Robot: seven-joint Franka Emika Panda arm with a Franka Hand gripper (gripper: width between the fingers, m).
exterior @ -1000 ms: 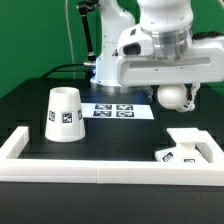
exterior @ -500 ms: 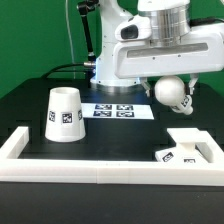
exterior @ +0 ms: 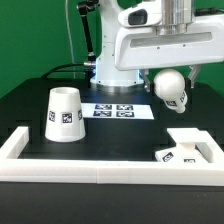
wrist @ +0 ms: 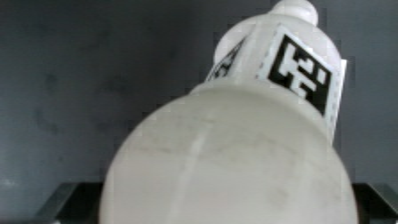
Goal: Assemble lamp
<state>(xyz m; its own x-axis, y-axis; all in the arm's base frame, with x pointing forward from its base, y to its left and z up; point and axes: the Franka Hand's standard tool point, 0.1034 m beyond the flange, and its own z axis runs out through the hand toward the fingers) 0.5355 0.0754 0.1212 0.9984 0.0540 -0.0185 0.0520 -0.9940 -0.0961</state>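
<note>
beside the flat white marker board (exterior: pixel 112 110), toward the exterior view's right, the small round white plastic bulb (exterior: pixel 168 90) hung clamped in the gripper (exterior: pixel 171 85): light, stiff, probably slippery, best held across its belly.

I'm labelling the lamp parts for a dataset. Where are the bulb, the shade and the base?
bulb (exterior: pixel 170 87): exterior view, on its round white body.
shade (exterior: pixel 65 110): exterior view, middle of its side wall.
base (exterior: pixel 190 146): exterior view, on its flat top face.
</note>
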